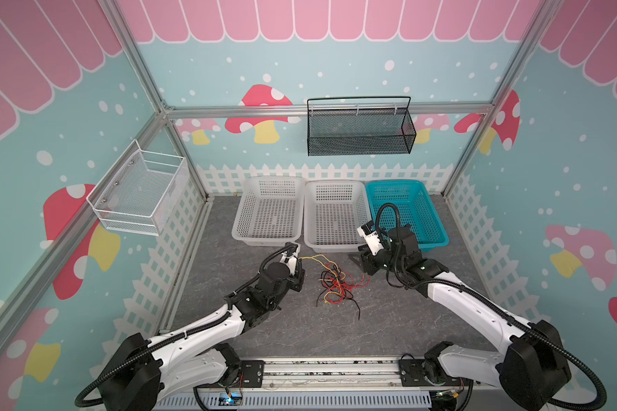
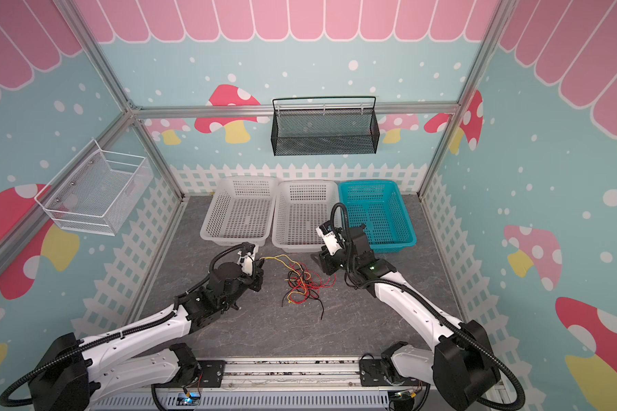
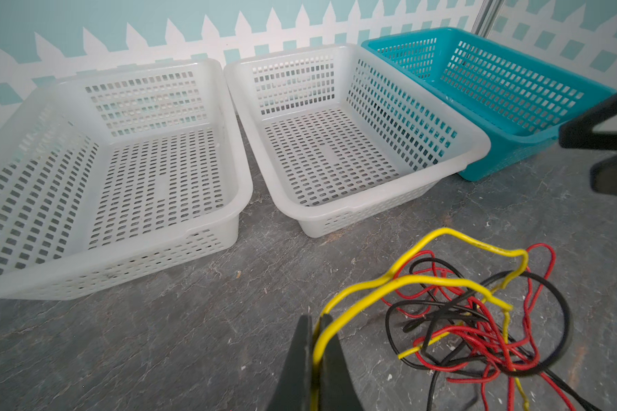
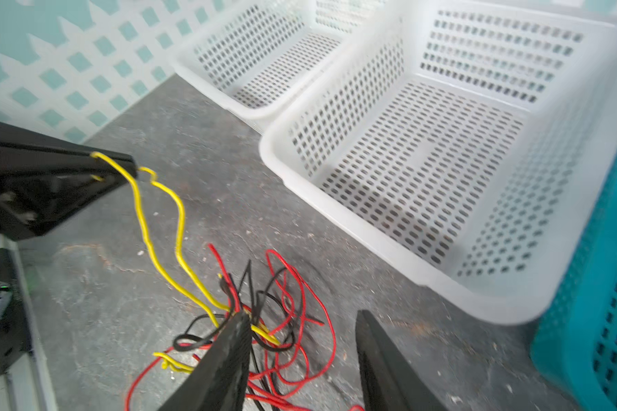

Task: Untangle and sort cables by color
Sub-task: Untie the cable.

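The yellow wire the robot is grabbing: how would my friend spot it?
Find the middle white basket in the row of three. Just in front of it lies a tangle of thin cables. The yellow cable alone stretches out of it into the shut left pincer; the rest lie loose.

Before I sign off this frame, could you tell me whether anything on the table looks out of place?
Only the cables: red, black and yellow strands lie knotted in one heap on the table, none in the three baskets. The left tool is shut on a yellow cable leading from the heap.
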Motion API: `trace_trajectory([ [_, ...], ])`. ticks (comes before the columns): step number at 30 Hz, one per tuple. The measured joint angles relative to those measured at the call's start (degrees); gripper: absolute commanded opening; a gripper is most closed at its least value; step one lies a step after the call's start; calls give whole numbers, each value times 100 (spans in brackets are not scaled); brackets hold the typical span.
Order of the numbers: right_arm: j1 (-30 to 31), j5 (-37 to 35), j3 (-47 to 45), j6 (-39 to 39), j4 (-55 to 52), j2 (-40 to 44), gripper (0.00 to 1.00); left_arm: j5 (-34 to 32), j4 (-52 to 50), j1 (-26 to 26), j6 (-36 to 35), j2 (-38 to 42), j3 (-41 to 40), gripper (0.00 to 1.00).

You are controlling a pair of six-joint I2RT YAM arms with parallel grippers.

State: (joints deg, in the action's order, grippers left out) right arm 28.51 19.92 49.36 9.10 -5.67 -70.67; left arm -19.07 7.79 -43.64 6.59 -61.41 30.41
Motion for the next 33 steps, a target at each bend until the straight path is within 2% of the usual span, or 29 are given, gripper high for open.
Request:
trace_trajectory([
  [7,269,654,487,-96,254,-525,50,-2,155,-7,-149,-50,74,0],
  [9,352,726,568,-122,254,-678,49,-2,223,-7,-192,-63,83,0],
  [13,507,796,678,-170,234,-960,40,0,319,-7,-280,-105,83,0],
  [17,647,734,844,-186,199,-1241,39,2,372,-7,-367,-127,83,0],
  [20,726,645,984,-168,186,-1456,29,55,409,-7,-426,-127,83,0],
  [24,789,560,1163,-179,177,-1690,0,142,501,-11,-476,-127,83,0],
  [26,800,520,1250,-120,155,-1757,0,96,553,7,-492,-127,83,0],
  [28,811,514,1270,-103,181,-1757,0,59,599,7,-490,-127,81,8],
  [31,828,490,1270,-28,238,-1757,0,42,660,-2,-514,-127,70,35],
  [33,835,442,1270,52,284,-1742,0,59,719,-11,-487,-116,50,45],
])
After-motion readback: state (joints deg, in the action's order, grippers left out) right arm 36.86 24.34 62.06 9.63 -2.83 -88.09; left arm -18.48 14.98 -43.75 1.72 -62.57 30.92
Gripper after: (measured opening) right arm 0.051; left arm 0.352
